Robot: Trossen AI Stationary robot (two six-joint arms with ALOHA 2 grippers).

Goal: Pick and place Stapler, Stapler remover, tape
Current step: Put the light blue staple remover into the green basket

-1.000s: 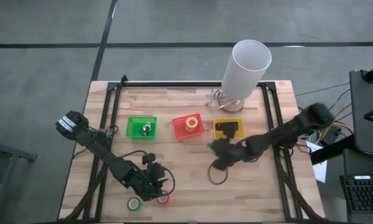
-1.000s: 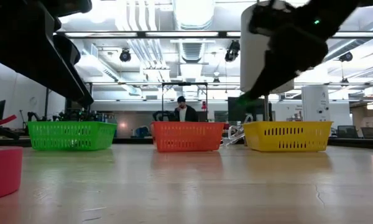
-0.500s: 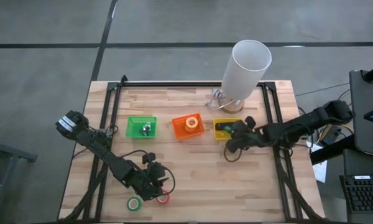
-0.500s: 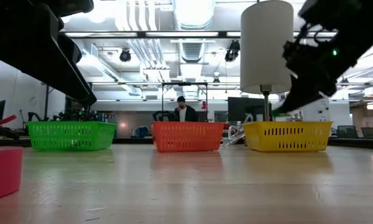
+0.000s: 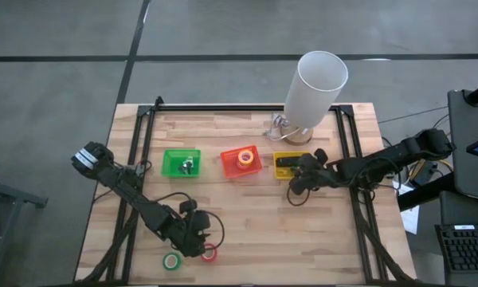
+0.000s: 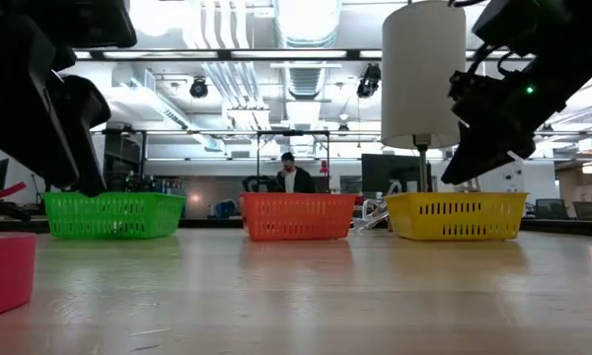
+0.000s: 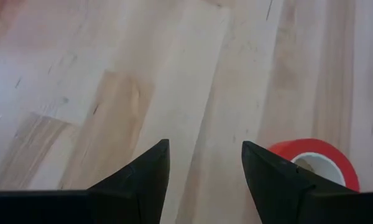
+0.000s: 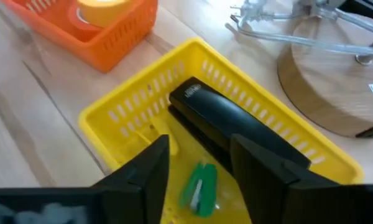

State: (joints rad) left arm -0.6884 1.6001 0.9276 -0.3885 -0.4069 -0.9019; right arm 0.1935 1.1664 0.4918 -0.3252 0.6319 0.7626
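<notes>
The dark stapler (image 8: 227, 121) lies in the yellow bin (image 5: 293, 165) (image 8: 112, 115), and a small green thing (image 8: 199, 183) lies beside it on the bin floor. My right gripper (image 8: 199, 155) (image 5: 296, 178) hovers open over that bin's near side. A yellow tape roll (image 5: 244, 158) sits in the orange-red bin. On the table near the near edge lie a red tape roll (image 5: 209, 253) (image 7: 317, 162) and a green one (image 5: 172, 261). My left gripper (image 7: 205, 162) (image 5: 193, 236) is open above bare wood just beside the red roll.
The green bin (image 5: 181, 163) holds a small dark item. A tall white lamp (image 5: 322, 80) on a round wooden base (image 8: 336, 74) stands right behind the yellow bin. Black frame rails run along the table's left and right sides. A person shows in the room far behind.
My right gripper swung from the table's middle toward the far right and stopped over the yellow bin. In the earlier low views a green spot shows at its fingertips; now none shows there. My left gripper has tipped steeper above the tape rolls.
</notes>
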